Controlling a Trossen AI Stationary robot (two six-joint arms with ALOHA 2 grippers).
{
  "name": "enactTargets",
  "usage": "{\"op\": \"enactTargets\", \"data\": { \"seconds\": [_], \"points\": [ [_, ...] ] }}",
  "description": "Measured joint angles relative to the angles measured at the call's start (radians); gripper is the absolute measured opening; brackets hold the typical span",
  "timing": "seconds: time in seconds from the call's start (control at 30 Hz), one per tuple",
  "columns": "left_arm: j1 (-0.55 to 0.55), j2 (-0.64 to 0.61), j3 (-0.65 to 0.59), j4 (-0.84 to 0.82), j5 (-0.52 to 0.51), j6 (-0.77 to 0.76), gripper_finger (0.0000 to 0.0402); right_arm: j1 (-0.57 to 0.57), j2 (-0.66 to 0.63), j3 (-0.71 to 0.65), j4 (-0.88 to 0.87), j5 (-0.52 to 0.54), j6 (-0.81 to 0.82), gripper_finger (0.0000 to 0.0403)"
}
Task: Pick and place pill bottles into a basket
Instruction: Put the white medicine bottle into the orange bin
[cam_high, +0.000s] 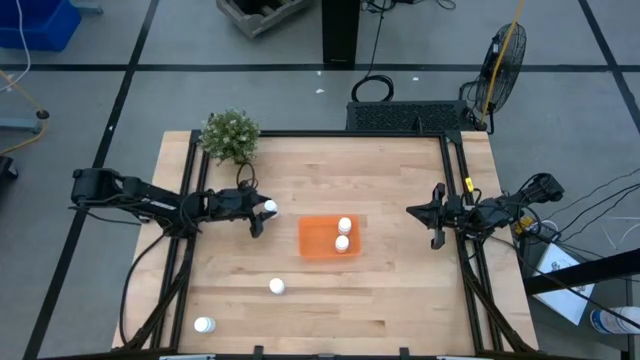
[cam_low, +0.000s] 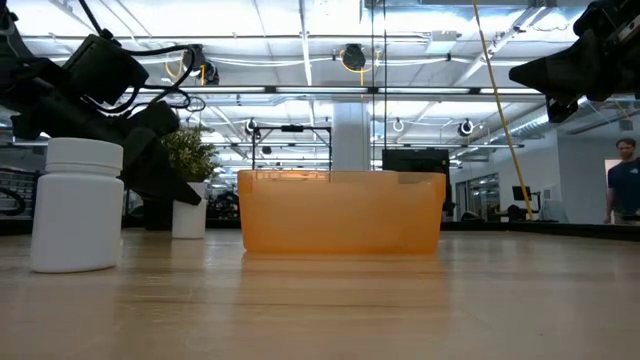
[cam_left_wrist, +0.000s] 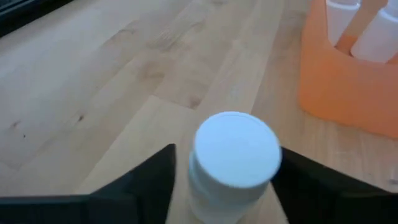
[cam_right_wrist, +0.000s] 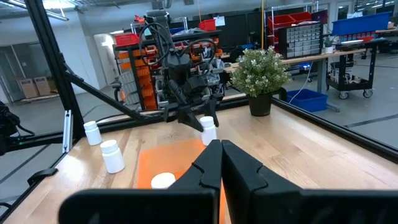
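Note:
My left gripper (cam_high: 262, 216) is left of the orange basket (cam_high: 312, 240) and is shut on a white pill bottle (cam_high: 270, 207), whose white cap shows in the left wrist view (cam_left_wrist: 235, 149). Two pill bottles (cam_high: 345, 224) (cam_high: 341, 243) stand inside the basket. Two more pill bottles stand on their bases on the table, one in front of the basket (cam_high: 277, 287) and one by the near left corner (cam_high: 204, 325). My right gripper (cam_high: 437, 218) is shut and empty above the table's right edge. My left gripper pinches the bottle's body just below the cap (cam_left_wrist: 194, 186) between its two fingers (cam_left_wrist: 155, 180), one on each side. The fingers come from the table's left, slanting down. The bottle stands upright in the hold; whether its base is off the table I cannot tell.
A green potted plant (cam_high: 230, 136) stands at the table's far left corner, close behind my left arm. Black frame rails (cam_high: 455, 180) run along the table's edges. Bare wood lies between the basket and my right gripper.

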Motion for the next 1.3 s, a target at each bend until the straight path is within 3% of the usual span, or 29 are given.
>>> {"op": "enactTargets", "data": {
  "seconds": [0.13,0.3,0.53,0.93,1.13,1.3],
  "points": [
    [0.0,0.0,0.0,0.033,0.001,-0.003,0.0176,0.0,0.0,0.0,0.0,0.0,0.0,0.0],
    [0.0,0.0,0.0,0.093,0.043,-0.017,0.0176,0.0,0.0,0.0,0.0,0.0,0.0,0.0],
    [-0.009,0.0,0.0,0.22,0.33,-0.02,0.018,0.0,0.0,0.0,0.0,0.0,0.0,0.0],
    [-0.152,-0.001,0.0,0.482,0.549,-0.077,0.0178,0.0,0.0,0.0,0.0,0.0,0.0,0.0],
    [-0.238,0.0,0.0,0.557,0.607,-0.074,0.0192,0.0,0.0,0.0,0.0,0.0,0.0,0.0],
    [-0.3,0.0,0.0,0.609,0.693,-0.052,0.0178,0.0,0.0,0.0,0.0,0.0,0.0,0.0]
  ]
}}
